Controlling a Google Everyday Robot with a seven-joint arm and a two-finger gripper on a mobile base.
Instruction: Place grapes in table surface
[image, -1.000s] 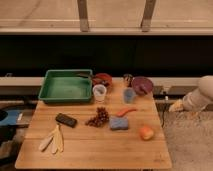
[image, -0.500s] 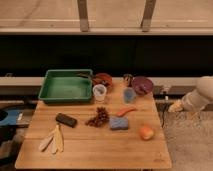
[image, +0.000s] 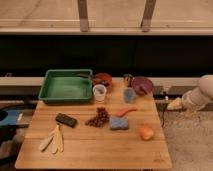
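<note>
my gripper (image: 175, 104) hangs beside the table (image: 100, 147), jaws released and empty; i'd take the grapes (image: 98, 118) from above, clear of the sponge (image: 119, 123).

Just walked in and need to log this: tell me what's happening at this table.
The robot's gripper hangs off the right side of the table surface, jaws open, touching nothing. The grapes lie on the wood near the middle, beside a blue sponge, in front of the green tray. Nothing is being handled right now.
</note>
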